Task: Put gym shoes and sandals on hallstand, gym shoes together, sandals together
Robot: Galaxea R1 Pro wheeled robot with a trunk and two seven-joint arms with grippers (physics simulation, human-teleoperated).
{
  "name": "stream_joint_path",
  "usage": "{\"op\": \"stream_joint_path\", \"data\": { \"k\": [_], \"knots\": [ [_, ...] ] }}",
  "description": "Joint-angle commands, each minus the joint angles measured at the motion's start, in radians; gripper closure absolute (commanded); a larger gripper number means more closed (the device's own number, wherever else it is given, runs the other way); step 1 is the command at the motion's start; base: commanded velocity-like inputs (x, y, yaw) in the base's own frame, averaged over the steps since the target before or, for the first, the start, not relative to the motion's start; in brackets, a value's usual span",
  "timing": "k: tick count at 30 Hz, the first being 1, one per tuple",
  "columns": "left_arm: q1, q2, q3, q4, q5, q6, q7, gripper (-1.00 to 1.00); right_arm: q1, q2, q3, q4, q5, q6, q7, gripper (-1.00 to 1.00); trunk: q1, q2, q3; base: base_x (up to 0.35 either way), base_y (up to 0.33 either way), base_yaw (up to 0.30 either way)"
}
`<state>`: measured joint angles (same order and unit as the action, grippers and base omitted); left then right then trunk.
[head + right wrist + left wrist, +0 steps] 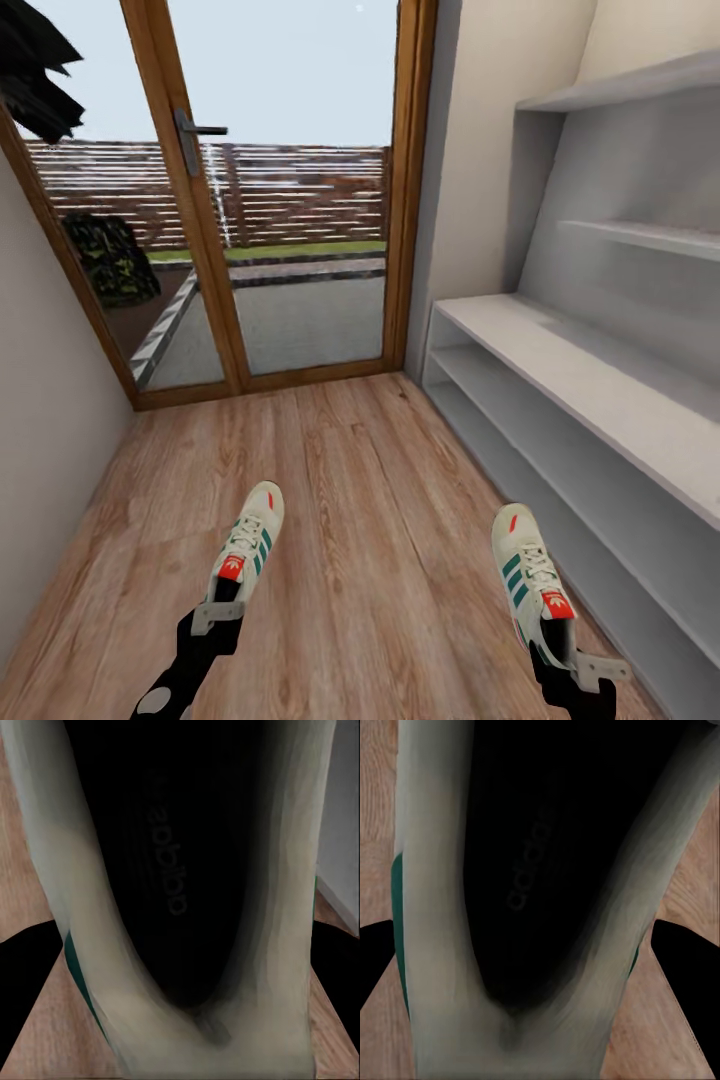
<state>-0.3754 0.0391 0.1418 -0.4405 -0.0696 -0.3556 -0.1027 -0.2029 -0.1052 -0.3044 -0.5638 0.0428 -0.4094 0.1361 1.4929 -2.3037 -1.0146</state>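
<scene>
Two cream-white lace-up sneakers with teal-green side stripes are up off the floor, one per arm. Left gripper (215, 615), lower left of the head frame, is clamped on the heel of the left gym shoe (248, 545); toe points away toward the door, red-orange tongue label facing up. Right gripper (580, 668), lower right of the frame, is clamped on the heel of the right gym shoe (530, 575); toe likewise points forward, slightly angled to the upper left.

Left wrist view: dark shoe opening with faint insole lettering, pale heel collar (427, 945) running down the frame, black fingers (375, 960) at both lower edges hugging the shoe. Wood grain visible at the margins.

Right wrist view: same arrangement, the dark insole of the right shoe (172, 870), cream collar, black fingers (30, 982) at both lower edges against the shoe.

Light brown wood-plank corridor floor (360, 520) fills the centre and lower part of the head frame. Pale grey hallstand (600, 390) runs along the right side: a low bench top, two open shelf rows beneath, two stepped wall shelves above at upper right. Right shoe hangs just beside the lower shelf front, not on it.

Wood-framed glass door (290, 190) with a dark lever handle (195, 135) occupies the upper centre; a slatted fence (300, 190) shows through it.
</scene>
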Motion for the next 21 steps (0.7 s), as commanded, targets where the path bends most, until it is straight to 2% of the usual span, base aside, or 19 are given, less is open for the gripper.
{"op": "stream_joint_path", "data": {
  "k": [1, 9, 17, 21],
  "knots": [
    [0.000, -0.001, 0.009, 0.000, -0.007, -0.003, -0.008, 1.00, -0.001, 0.001, -0.007, 0.001, 0.004, -0.003, 0.010, 1.00, 0.000, 0.000, -0.001, 0.000, 0.151, -0.268],
    [0.000, -0.001, 0.009, 0.000, -0.007, -0.003, -0.009, 1.00, -0.001, 0.001, -0.007, 0.001, 0.003, -0.003, 0.010, 1.00, 0.000, 0.000, -0.001, 0.006, 0.256, -0.268],
    [0.000, -0.001, 0.009, 0.000, -0.007, -0.003, -0.009, 1.00, -0.001, 0.001, -0.007, 0.001, 0.003, -0.003, 0.010, 1.00, 0.000, 0.000, -0.001, 0.083, 0.309, -0.268],
    [0.000, -0.001, 0.009, 0.000, -0.007, -0.003, -0.009, 1.00, -0.001, 0.001, -0.007, 0.002, 0.003, -0.003, 0.010, 1.00, 0.000, 0.000, -0.001, 0.032, 0.139, -0.268]
  ]
}}
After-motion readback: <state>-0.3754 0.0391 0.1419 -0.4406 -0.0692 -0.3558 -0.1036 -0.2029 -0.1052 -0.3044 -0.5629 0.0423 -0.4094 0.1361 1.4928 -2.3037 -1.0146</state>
